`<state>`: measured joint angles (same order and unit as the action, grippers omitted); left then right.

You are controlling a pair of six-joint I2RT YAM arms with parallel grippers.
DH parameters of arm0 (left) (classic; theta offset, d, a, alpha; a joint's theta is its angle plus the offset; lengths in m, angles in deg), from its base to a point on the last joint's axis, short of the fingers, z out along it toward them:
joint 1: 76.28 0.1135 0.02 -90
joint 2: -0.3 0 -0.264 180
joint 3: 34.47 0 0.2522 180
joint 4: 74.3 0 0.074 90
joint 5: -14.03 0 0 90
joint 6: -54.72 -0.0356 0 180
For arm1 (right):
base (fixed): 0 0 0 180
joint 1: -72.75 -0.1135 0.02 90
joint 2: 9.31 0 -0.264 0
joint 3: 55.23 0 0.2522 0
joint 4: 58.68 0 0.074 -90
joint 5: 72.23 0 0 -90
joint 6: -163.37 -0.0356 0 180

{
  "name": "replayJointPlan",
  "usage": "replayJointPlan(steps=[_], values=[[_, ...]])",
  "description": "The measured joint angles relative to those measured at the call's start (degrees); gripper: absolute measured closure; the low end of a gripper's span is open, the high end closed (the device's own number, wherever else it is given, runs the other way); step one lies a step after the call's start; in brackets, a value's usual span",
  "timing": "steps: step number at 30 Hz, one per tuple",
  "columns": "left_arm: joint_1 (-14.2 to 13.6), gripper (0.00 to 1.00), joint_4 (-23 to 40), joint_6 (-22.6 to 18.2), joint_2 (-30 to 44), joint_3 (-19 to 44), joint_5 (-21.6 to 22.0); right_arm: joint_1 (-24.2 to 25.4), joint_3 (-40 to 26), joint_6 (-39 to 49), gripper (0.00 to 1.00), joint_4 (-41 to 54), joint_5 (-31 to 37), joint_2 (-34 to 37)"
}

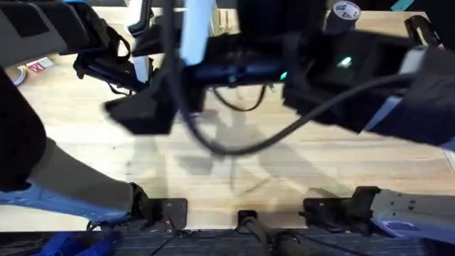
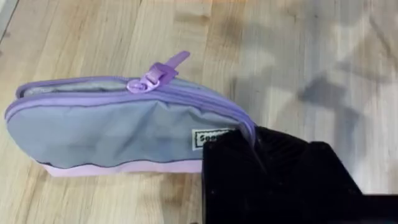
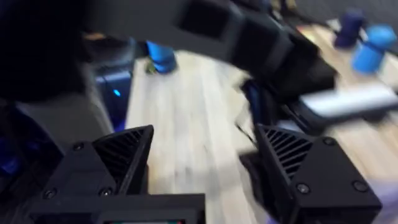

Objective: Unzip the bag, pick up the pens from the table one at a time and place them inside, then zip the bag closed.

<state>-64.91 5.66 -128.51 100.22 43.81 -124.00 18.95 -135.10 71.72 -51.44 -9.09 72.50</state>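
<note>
The lavender bag (image 2: 118,127) lies on the wooden table (image 2: 280,56) with its zipper edge up. The purple zipper pull (image 2: 149,79) sits about midway along, and the stretch behind it gapes a little. My left gripper (image 2: 249,142) is shut on the bag's end by the small label, with one black finger (image 2: 280,177) covering that end. My right gripper (image 3: 202,162) is open above bare wood with nothing between its fingers. In the overhead view both arms hang as dark shapes over the table (image 1: 227,174) and hide the bag. The pens are out of view.
A black cable (image 1: 234,146) loops down from the raised arms across the middle of the table. Blue objects (image 3: 373,53) stand at the table's edge in the right wrist view. The arm bases (image 1: 245,220) line the near edge.
</note>
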Motion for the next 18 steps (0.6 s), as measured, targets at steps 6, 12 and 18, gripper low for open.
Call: replayJointPlan(steps=[6, 12, 18], values=[[0.0, 0.958, 0.0, 0.0, 0.0, 0.0, 0.0, 8.3, 0.0, 0.0, 0.005, 12.3, -0.2, -2.0], [0.0, 0.958, 0.0, 0.0, 0.0, 0.0, 0.0, 16.1, 0.0, 0.0, 0.005, 16.9, -0.2, -4.4], [0.0, 0.958, 0.2, 0.0, 0.0, 0.0, 0.0, 20.4, 0.0, 0.0, 0.006, 18.0, -0.2, -4.5]])
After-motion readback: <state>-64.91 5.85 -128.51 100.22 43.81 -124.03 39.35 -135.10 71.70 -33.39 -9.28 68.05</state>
